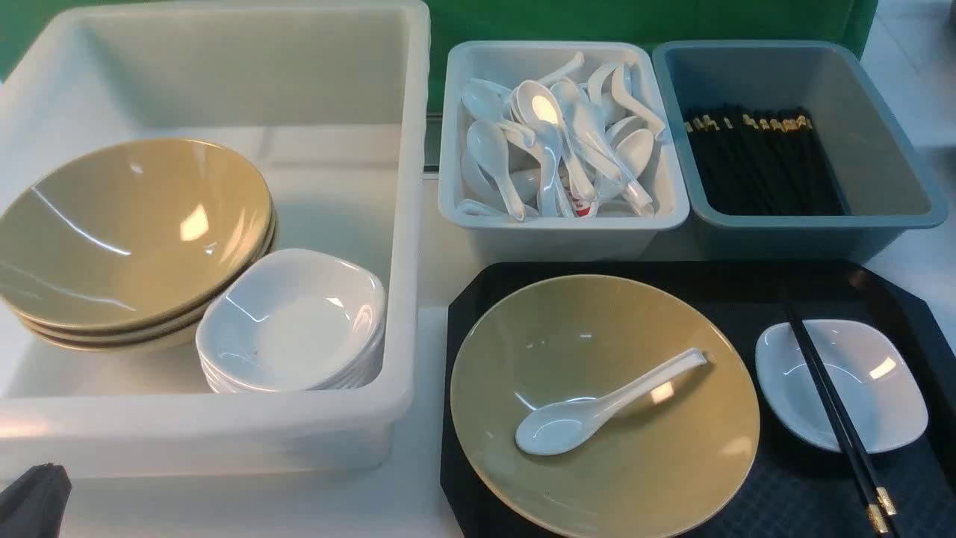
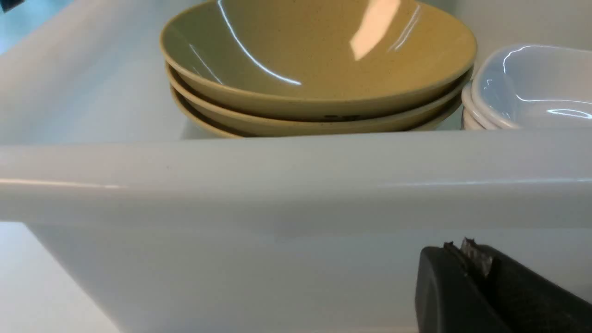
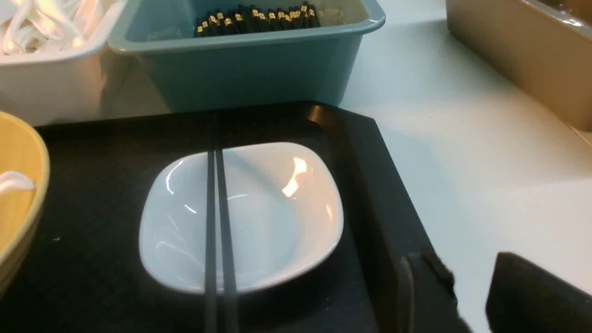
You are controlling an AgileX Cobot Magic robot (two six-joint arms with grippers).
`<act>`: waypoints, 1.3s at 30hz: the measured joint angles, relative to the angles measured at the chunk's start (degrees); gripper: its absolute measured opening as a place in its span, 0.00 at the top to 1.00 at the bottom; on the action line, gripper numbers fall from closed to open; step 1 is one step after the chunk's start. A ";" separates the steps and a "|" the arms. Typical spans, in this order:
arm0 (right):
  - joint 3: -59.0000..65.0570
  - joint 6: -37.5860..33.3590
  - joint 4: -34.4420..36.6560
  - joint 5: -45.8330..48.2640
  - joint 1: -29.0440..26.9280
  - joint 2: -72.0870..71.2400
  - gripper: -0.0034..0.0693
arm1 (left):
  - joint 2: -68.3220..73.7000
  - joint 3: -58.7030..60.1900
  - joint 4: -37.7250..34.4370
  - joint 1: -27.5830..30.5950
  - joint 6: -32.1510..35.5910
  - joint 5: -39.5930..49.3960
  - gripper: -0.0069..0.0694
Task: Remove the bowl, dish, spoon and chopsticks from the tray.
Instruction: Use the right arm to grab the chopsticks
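Front view is showing the spoon [image 1: 609, 401] lying in the bowl [image 1: 597, 321] on the tray [image 1: 821, 288], the chopsticks [image 1: 825, 396] resting across the dish [image 1: 885, 403] beside it. The left gripper [image 2: 467, 252] is hanging before the tub [image 2: 277, 185], jaws pressed together and empty. The right gripper [image 3: 471, 286] is hovering at the tray's edge, jaws partly apart, gripping nothing.

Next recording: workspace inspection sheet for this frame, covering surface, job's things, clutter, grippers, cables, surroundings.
Surface: white tabletop, black tray on its right side.
Job's things: bowl on the tray, spoon lying inside it; dish beside it, chopsticks laid across the dish.
Clutter: white tub holding stacked bowls and stacked dishes; spoon bin; chopstick bin; tan container in the right wrist view.
Grippers: left gripper shut, empty, before the tub's near wall; right gripper open, empty, at the tray's right edge.
Cables: nothing seen.
Surroundings: green backdrop behind the bins.
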 joint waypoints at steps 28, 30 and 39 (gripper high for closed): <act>0.00 0.00 0.00 0.00 0.00 0.00 0.63 | 0.00 0.00 2.41 0.00 0.00 0.00 0.92; 0.00 0.00 0.00 0.00 0.00 0.00 0.63 | 0.00 0.00 2.41 0.00 0.00 0.00 0.92; 0.00 0.00 0.00 0.00 0.00 0.00 0.63 | 0.00 0.00 2.41 0.00 0.00 0.00 0.92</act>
